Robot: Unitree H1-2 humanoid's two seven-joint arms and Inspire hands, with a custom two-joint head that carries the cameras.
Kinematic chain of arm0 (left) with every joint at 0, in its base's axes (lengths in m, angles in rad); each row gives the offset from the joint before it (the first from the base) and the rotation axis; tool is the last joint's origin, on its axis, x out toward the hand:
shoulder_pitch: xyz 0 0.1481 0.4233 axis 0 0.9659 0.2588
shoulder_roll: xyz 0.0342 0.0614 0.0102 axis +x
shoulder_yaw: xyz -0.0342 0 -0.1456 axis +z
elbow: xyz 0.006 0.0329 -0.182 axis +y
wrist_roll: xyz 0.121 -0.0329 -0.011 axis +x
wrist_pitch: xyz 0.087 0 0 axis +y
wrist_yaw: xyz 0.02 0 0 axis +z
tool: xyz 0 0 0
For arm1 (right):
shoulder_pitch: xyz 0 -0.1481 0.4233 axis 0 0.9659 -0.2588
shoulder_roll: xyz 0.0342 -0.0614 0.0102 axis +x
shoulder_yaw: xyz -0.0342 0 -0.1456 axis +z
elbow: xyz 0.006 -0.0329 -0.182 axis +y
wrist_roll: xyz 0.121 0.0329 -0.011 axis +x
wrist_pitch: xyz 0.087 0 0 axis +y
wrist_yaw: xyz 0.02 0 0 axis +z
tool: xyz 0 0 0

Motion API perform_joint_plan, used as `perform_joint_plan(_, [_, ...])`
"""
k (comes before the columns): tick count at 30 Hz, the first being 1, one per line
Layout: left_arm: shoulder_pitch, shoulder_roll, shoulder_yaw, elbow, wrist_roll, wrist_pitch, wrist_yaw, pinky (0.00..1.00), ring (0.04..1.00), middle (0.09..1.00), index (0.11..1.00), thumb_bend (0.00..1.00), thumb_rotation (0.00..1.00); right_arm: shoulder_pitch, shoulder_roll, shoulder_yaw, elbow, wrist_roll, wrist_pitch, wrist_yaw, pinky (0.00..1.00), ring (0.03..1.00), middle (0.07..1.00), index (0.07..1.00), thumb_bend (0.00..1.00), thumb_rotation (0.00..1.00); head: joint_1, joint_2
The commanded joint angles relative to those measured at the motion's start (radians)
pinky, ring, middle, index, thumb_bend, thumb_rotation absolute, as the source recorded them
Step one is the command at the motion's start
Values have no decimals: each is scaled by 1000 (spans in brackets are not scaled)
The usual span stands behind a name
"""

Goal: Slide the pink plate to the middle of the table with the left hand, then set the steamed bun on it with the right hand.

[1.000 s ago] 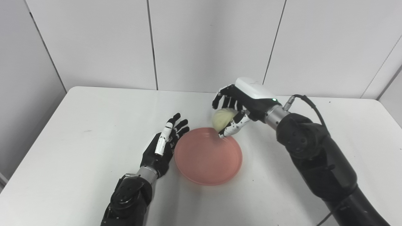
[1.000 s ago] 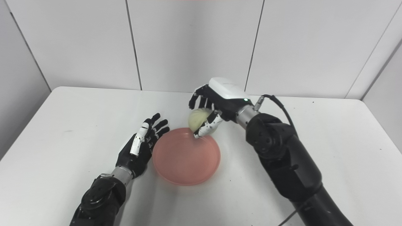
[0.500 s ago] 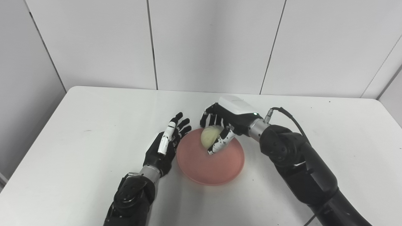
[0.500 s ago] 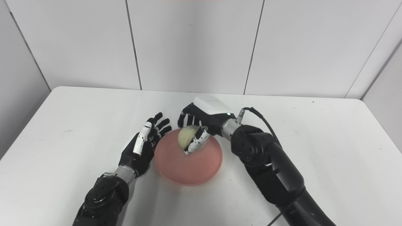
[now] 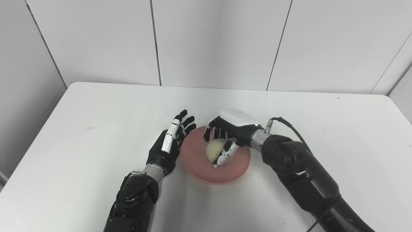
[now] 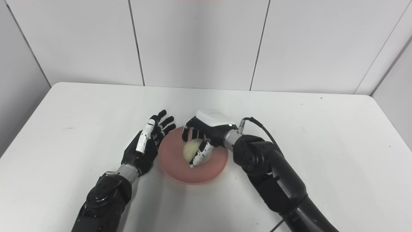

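On the pink plate, near mid-table: one steamed bun, pale, held in our right hand, fingers curled over it and thumb across its near right side. Contact with the plate: we cannot tell. Our left hand, empty, fingers spread, rests just beside the plate's left rim. Risk, as we judge: a sticky bun follows the opening fingers and rolls off. Roundish, dome up; no clear long axis.
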Motion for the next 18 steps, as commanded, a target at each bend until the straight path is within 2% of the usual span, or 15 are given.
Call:
perform_joint_plan(1, [19, 0, -15, 17, 24, 52, 9, 953, 930, 940, 957, 380, 1000, -27, 11, -4, -13, -12, -8, -17, 293, 376, 407, 530, 518, 0, 2, 1])
perform_joint_plan(5, [20, -2, -15, 13, 25, 52, 10, 948, 929, 937, 954, 383, 1000, -15, 24, -1, 6, -19, -29, -37, 310, 386, 416, 539, 516, 0, 4, 3])
perform_joint_plan(6, [20, -2, -15, 13, 25, 52, 10, 950, 931, 940, 955, 383, 1000, -14, 26, 1, 8, -23, -30, -38, 359, 409, 418, 538, 517, 0, 4, 3])
perform_joint_plan(9, [20, -4, -15, 11, 26, 54, 10, 951, 933, 943, 958, 384, 1000, -10, 28, 4, 9, -24, -32, -36, 418, 425, 414, 537, 517, 0, 5, 3])
perform_joint_plan(11, [20, -5, -17, 11, 28, 52, 10, 949, 932, 942, 957, 384, 1000, -9, 28, 5, 10, -21, -35, -38, 349, 399, 412, 537, 516, 0, 5, 4])
perform_joint_plan(12, [19, -5, -17, 12, 29, 52, 11, 947, 931, 941, 957, 385, 1000, -9, 28, 7, 11, -24, -36, -39, 310, 380, 445, 513, 521, 0, 7, 4])
perform_joint_plan(15, [17, -6, -17, 15, 29, 52, 10, 947, 931, 941, 957, 384, 1000, -13, 21, 24, 0, -60, -31, -43, 270, 354, 472, 495, 526, 0, 7, 4])
perform_joint_plan(16, [17, -5, -17, 16, 27, 51, 8, 947, 930, 941, 956, 384, 1000, -16, 16, 29, -10, -72, -32, -41, 310, 398, 480, 494, 527, 0, 8, 4])
perform_joint_plan(17, [17, -5, -17, 15, 27, 54, 8, 950, 933, 944, 960, 382, 1000, -19, 10, 33, -21, -83, -33, -37, 429, 511, 467, 509, 526, 0, 8, 4])
perform_joint_plan(18, [17, -5, -17, 13, 27, 60, 9, 950, 934, 945, 960, 383, 1000, -22, 6, 34, -30, -88, -33, -33, 500, 584, 578, 503, 520, 64, 7, 3])
